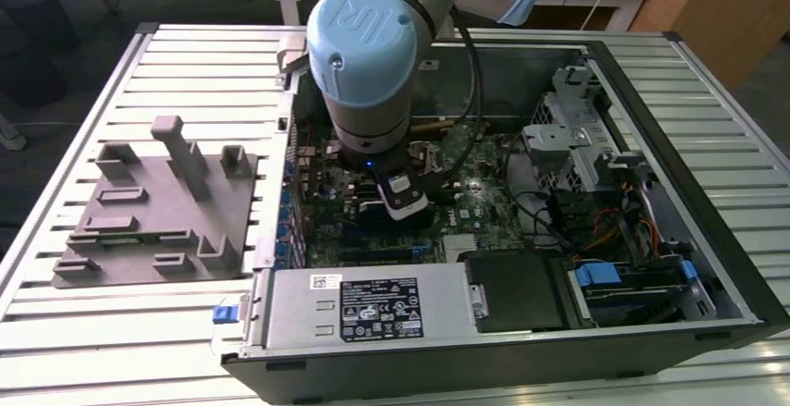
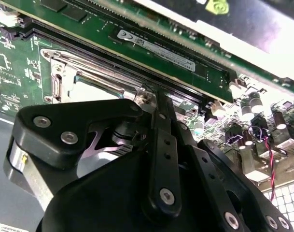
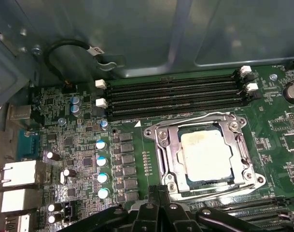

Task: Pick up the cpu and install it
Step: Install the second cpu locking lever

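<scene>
In the first wrist view the cpu (image 3: pixel 206 154), a pale silver square, lies flat inside the metal socket frame (image 3: pixel 162 145) on the green motherboard. My gripper (image 3: pixel 160 194) hovers just beside the frame's near edge, its black fingers (image 3: pixel 147 209) close together and nothing between them. The second wrist view looks past the gripper's black linkage (image 2: pixel 163 145) to the same socket frame (image 2: pixel 64 72) beneath it. In the exterior view the gripper (image 1: pixel 401 210) reaches down into the open computer case, over the middle of the motherboard (image 1: pixel 324 193).
A grey tray (image 1: pixel 161 212) with upright pegs lies on the slatted table at the exterior view's left. Memory slots (image 3: pixel 175 94) run beside the socket. A power supply (image 1: pixel 370 306), drive cage (image 1: pixel 580 138) and cables (image 1: pixel 543 207) crowd the case.
</scene>
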Motion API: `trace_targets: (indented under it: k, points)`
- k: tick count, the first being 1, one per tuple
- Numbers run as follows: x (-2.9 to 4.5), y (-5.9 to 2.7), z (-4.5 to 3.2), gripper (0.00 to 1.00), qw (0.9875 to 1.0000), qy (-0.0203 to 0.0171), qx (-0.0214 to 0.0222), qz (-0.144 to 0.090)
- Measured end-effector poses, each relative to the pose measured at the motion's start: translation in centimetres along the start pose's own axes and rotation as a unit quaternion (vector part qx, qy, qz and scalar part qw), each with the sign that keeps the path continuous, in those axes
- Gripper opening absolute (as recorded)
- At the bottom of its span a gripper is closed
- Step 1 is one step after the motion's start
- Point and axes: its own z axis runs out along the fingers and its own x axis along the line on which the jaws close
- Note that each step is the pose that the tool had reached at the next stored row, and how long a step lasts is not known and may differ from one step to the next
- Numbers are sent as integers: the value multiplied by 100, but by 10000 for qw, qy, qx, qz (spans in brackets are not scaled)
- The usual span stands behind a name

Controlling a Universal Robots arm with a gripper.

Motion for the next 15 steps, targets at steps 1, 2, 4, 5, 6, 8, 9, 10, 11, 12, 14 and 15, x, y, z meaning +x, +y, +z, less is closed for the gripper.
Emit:
trace_targets:
  k: [1, 2, 4, 5, 6, 8, 9, 10, 11, 12, 14, 15]
  points:
    - [0, 0, 0, 11, 10000, 0, -1, 0]
    - [0, 0, -2, 11, 10000, 0, -1, 0]
    - [0, 8, -20, 11, 10000, 0, -2, 0]
    - [-1, 14, -34, 11, 10000, -1, -4, 0]
    - [-1, 20, -51, 11, 10000, -1, -3, 0]
    - [-2, 34, -86, 11, 10000, -1, -2, 0]
    - [-2, 42, -107, 11, 10000, -1, -2, 0]
    - [-4, 51, -129, 11, 10000, 0, -1, 0]
    - [-5, 61, -154, 11, 10000, 0, -1, 0]
    - [-6, 70, -178, 11, 10000, 0, -1, 0]
    - [-8, 87, -221, 11, 10000, -1, 4, 0]
    - [-10, 96, -242, 11, 10000, -2, 14, -1]
